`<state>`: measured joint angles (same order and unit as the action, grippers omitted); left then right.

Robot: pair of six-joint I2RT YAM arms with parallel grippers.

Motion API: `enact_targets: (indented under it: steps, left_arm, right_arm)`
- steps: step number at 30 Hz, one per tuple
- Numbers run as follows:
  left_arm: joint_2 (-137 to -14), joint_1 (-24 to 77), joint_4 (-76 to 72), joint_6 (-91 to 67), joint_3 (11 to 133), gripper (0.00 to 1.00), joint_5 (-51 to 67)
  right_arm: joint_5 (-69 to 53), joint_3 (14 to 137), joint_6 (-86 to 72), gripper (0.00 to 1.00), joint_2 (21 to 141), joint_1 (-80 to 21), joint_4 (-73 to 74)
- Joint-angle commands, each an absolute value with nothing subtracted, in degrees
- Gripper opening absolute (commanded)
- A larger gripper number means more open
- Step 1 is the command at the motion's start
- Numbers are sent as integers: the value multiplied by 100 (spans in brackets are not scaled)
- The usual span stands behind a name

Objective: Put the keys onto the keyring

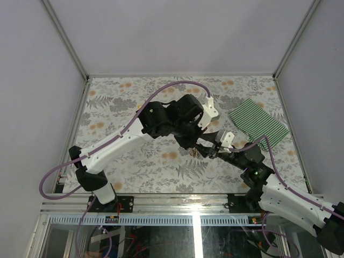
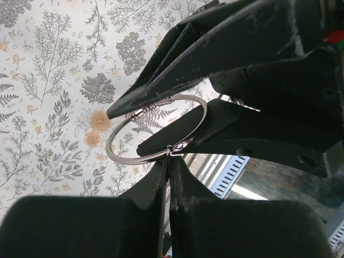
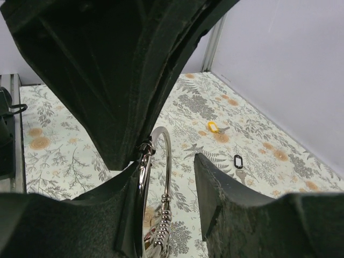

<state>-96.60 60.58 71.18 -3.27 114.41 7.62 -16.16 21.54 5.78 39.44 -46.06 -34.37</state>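
The keyring [image 2: 200,110] is a thin silver ring with a ribbed clasp, held up above the table. My left gripper [image 2: 170,159] is shut on its lower edge. My right gripper [image 3: 169,166] is open. Its two black fingers straddle the keyring [image 3: 167,156], which lies against the left finger [image 3: 121,215], with a gap to the other finger. In the top view both grippers meet at mid-table, the left gripper [image 1: 189,141] just left of the right gripper [image 1: 208,150]. A yellow-headed key [image 3: 214,127] and a black-headed key [image 3: 238,161] lie on the floral cloth beyond.
A folded green striped cloth [image 1: 258,127] lies at the back right of the table. The floral tablecloth [image 1: 134,161] covers the whole surface. White walls and metal frame posts enclose the table on three sides.
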Motion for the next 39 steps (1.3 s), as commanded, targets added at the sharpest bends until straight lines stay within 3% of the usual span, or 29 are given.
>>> enact_targets:
  steps: [1, 10, 14, 17, 20, 25, 30, 39]
  left_arm:
    - [-9688, 6025, 7012, -407, 11598, 0, 1185]
    - [-9690, 5994, 7049, -418, 11417, 0, 1152]
    - [-9709, 5986, 7049, -413, 11435, 0, 1181]
    - [-9729, 5985, 7040, -407, 11451, 1, 1204]
    - [-9722, 5985, 7040, -409, 11470, 9, 1213]
    - [-9703, 5985, 7040, -398, 11507, 19, 1170]
    - [-9692, 5985, 7002, -388, 11435, 22, 1080]
    - [-9296, 5983, 6458, -259, 11183, 0, 861]
  right_arm:
    - [-1726, 2452, 931, 42, 4002, -4622, -3896]
    - [-1565, 2571, 974, 12, 3869, -4623, -3855]
    - [-1577, 2598, 861, 13, 3882, -4622, -3943]
    - [-1624, 2610, 747, 5, 3915, -4623, -4041]
    - [-1582, 2554, 596, 0, 3891, -4623, -4224]
    - [-1465, 2461, 397, 0, 3860, -4623, -4493]
    - [-1450, 2450, 287, 0, 3841, -4623, -4556]
    - [-1418, 2485, 210, 0, 3799, -4623, -4480]
